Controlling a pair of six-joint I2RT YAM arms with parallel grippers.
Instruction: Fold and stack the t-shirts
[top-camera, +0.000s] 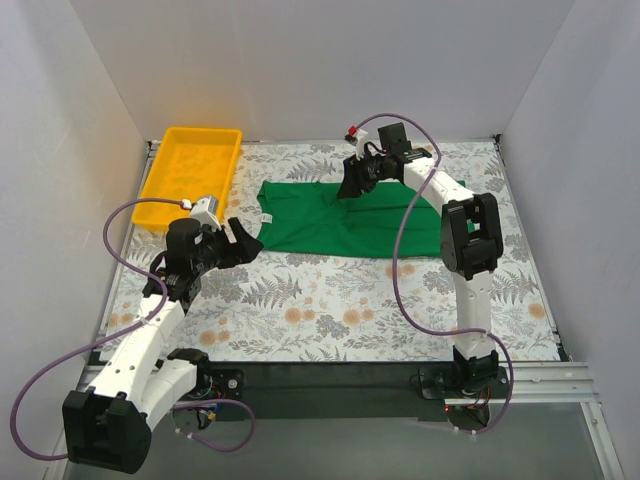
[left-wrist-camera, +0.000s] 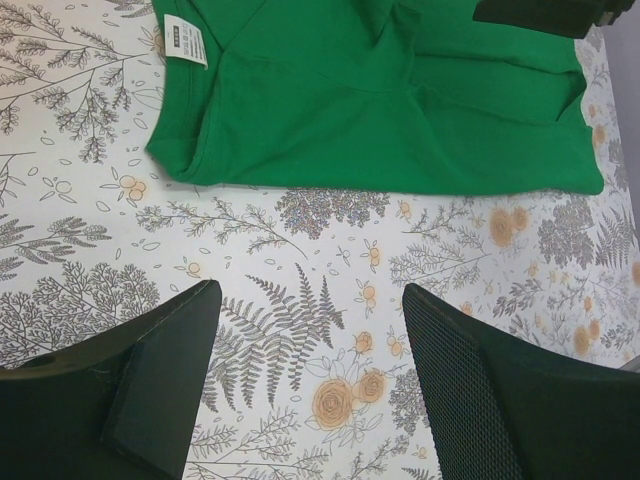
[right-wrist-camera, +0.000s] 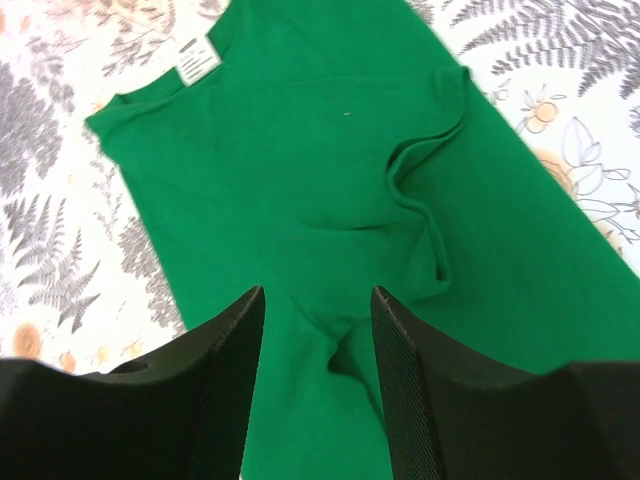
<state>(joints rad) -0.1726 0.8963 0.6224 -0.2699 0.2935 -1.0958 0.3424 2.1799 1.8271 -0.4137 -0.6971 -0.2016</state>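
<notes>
One bright green t-shirt (top-camera: 340, 222) lies partly folded on the floral table cover, its white neck label (left-wrist-camera: 185, 40) toward the left. My left gripper (top-camera: 246, 240) stands open just off the shirt's left edge, over bare floral cover in the left wrist view (left-wrist-camera: 310, 300), with nothing between its fingers. My right gripper (top-camera: 352, 186) hangs over the shirt's far edge. In the right wrist view its jaws stand apart (right-wrist-camera: 317, 300) with a raised wrinkle of the t-shirt (right-wrist-camera: 300, 160) between them, not clamped. A curled sleeve hem (right-wrist-camera: 430, 200) lies on top of the shirt.
A yellow plastic tray (top-camera: 152, 195) stands at the far left, behind the left gripper. White walls close the table on the left, back and right. Floral cover (top-camera: 340, 310) stretches between the shirt and the arm bases.
</notes>
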